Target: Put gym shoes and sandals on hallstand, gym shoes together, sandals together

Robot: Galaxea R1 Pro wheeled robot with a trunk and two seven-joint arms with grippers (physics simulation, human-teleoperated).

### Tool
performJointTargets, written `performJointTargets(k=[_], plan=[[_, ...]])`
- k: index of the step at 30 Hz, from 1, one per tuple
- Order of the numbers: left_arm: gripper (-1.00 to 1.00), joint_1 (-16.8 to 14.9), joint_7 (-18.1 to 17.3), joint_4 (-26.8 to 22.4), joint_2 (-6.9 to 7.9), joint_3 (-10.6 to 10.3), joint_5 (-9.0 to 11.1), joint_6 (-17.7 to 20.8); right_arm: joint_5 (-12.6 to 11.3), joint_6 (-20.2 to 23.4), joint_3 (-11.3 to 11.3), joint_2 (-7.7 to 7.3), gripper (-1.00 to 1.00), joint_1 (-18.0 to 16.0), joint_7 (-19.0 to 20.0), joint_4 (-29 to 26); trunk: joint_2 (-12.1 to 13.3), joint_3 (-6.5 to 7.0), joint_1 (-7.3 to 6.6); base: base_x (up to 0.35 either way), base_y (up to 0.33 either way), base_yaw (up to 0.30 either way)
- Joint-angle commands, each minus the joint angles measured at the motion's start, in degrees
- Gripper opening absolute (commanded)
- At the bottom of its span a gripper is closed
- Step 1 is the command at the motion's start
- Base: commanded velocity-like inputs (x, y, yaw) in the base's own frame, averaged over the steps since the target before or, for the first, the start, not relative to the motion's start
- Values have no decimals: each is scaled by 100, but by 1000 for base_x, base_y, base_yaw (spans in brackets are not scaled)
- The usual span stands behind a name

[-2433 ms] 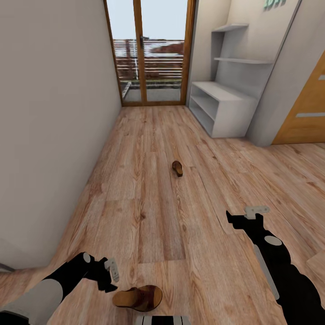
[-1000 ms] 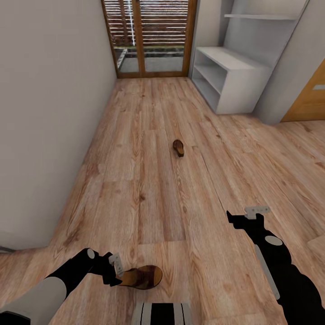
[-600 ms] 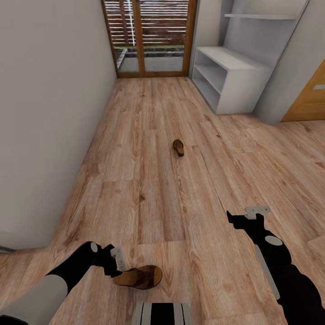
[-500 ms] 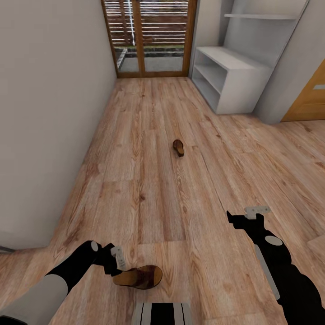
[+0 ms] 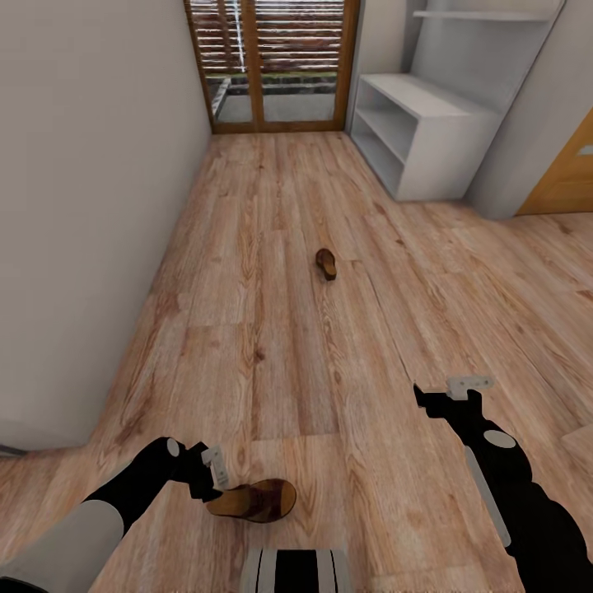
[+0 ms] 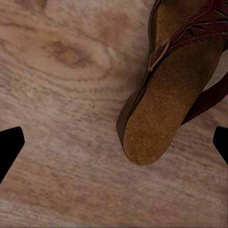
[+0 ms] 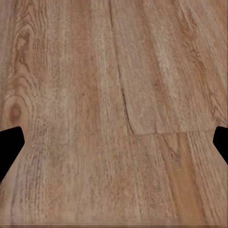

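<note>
One brown sandal (image 5: 252, 501) lies on the corridor floor (image 5: 280, 362) just in front of my base. My left gripper (image 5: 216, 468) hovers at its heel end, open. In the left wrist view the tan heel of the sandal (image 6: 161, 109) lies between the wide-spread fingertips (image 6: 9, 148), nearer one side, untouched. The other sandal (image 5: 326, 263) lies farther down the corridor. My right gripper (image 5: 468, 385) hangs open over bare planks (image 7: 114, 95). The light-grey hallstand (image 5: 428, 103) stands at the far right with nothing on top. The gym shoes are out of view.
A white wall (image 5: 82, 206) runs along the left. Glass doors with wooden frames (image 5: 272, 66) close the corridor's far end. A wooden door (image 5: 572, 177) is at the right, and thin grey wall shelves (image 5: 486, 16) hang above the hallstand.
The head view has tipped down and shifted slightly. My left gripper has closed in on the near sandal's heel, then eased a little up off it. The right arm has not moved.
</note>
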Motion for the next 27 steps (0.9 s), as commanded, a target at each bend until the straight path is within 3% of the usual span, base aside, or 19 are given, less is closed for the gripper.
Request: performJointTargets(k=[1, 12, 27], plan=[[100, -1, -8, -15, 4, -22, 3, 48, 2, 32, -2, -2, 100, -2, 7, -8, -3, -33, 1, 0, 0, 0], [100, -6, 60, -16, 1, -22, 7, 51, 2, 32, -7, -8, 100, -2, 7, -8, -18, -366, 30, 0, 0, 0], [100, -8, 67, -17, -23, -32, 3, 52, 1, 32, -7, -16, 100, -2, 14, -16, -18, -426, 30, 0, 0, 0]])
